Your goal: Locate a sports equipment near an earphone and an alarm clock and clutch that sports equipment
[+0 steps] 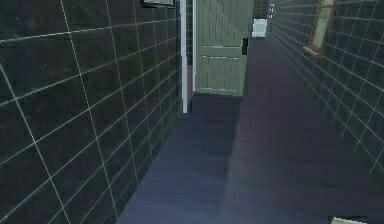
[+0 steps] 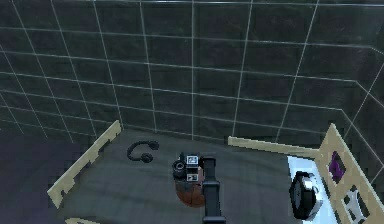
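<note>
In the arm side view the dark arm bar [image 2: 213,200] rises from the bottom edge over a dark flat surface [image 2: 120,185] edged with pale wooden rails. My gripper [image 2: 184,175] sits at the bar's far end, beside the white marker squares [image 2: 188,160]. A small orange-brown round thing [image 2: 181,172], perhaps a ball, lies right at the gripper on that surface; I cannot tell whether the gripper holds anything. A dark curved headphone-like thing [image 2: 143,152] lies just left of it. A black-and-white object [image 2: 303,195] stands at the right.
A dark tiled wall [image 2: 200,70] backs the surface. A wooden panel with a purple patch [image 2: 338,168] stands at the right. The forward view looks down a narrow dark-tiled corridor [image 1: 200,150] to a pale door [image 1: 222,45], with a framed picture [image 1: 322,25] on the right wall.
</note>
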You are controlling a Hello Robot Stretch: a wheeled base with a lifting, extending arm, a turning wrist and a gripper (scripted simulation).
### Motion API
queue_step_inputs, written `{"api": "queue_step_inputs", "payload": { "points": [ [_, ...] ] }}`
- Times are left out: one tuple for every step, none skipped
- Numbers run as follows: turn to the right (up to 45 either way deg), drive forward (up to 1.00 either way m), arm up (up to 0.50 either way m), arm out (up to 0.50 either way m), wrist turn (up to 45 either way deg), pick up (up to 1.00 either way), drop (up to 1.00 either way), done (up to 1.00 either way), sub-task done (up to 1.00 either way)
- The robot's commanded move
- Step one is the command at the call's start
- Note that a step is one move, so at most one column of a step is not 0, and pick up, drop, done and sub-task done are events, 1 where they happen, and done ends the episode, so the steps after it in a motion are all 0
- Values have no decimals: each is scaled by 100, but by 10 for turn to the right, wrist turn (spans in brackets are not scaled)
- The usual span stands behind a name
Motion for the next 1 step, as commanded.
{"api": "queue_step_inputs", "payload": {
  "points": [
    [0,0,-30,0,0,0,0,0,0]
  ]
}}
